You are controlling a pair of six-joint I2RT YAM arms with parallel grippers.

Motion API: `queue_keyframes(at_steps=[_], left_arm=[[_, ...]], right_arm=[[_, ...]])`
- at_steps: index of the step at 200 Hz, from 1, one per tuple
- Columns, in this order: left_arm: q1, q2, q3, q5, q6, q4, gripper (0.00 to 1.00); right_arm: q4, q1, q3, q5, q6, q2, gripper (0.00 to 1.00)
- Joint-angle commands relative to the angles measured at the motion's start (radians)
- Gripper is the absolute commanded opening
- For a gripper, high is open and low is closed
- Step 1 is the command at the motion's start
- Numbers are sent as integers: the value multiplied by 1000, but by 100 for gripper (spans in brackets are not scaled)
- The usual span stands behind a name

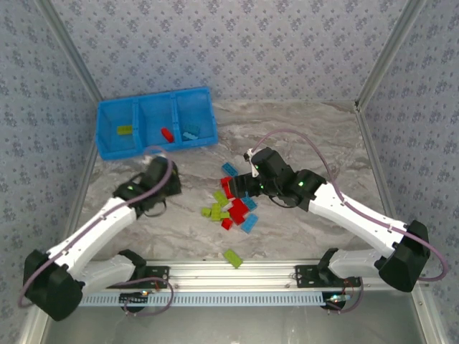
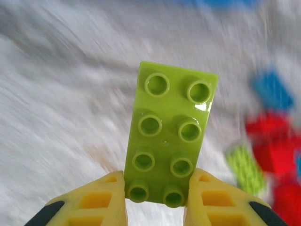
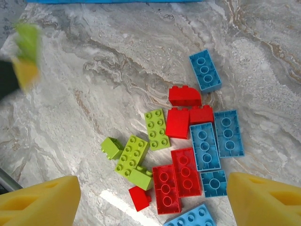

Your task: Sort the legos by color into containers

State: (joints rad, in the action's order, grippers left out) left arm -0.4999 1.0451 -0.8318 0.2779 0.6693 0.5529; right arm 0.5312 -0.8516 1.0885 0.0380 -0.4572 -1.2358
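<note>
Lime brick [image 2: 169, 141], pinched by its end in the left gripper [image 2: 157, 200]: carry it level to the leftmost compartment [image 1: 115, 118] of the upper-left bin [image 1: 154, 97]. Right gripper [image 3: 150, 193] gapes.

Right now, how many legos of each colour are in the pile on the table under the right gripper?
Red legos: 6
Blue legos: 5 (one cut off at the edge)
Green legos: 4
Total: 15
Not counted: the green lego held in the left gripper.
</note>
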Motion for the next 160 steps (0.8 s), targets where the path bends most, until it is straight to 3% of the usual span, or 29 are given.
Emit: queue_keyframes(at_steps=[1, 29, 62, 95, 130, 160], left_arm=[[210, 78, -111, -1, -89, -29, 19], [419, 320, -309, -21, -135, -84, 19], [581, 624, -606, -94, -171, -68, 20], [679, 813, -828, -189, -173, -15, 39], [700, 831, -929, -260, -173, 64, 77], [678, 666, -807, -356, -134, 33, 81]], right_arm=[[-5, -7, 28, 23, -17, -6, 83], [10, -10, 22, 34, -23, -4, 83], [20, -14, 3, 31, -26, 9, 84], [27, -16, -15, 32, -30, 12, 84], [23, -15, -22, 26, -36, 11, 84], [5, -14, -24, 34, -46, -13, 84]])
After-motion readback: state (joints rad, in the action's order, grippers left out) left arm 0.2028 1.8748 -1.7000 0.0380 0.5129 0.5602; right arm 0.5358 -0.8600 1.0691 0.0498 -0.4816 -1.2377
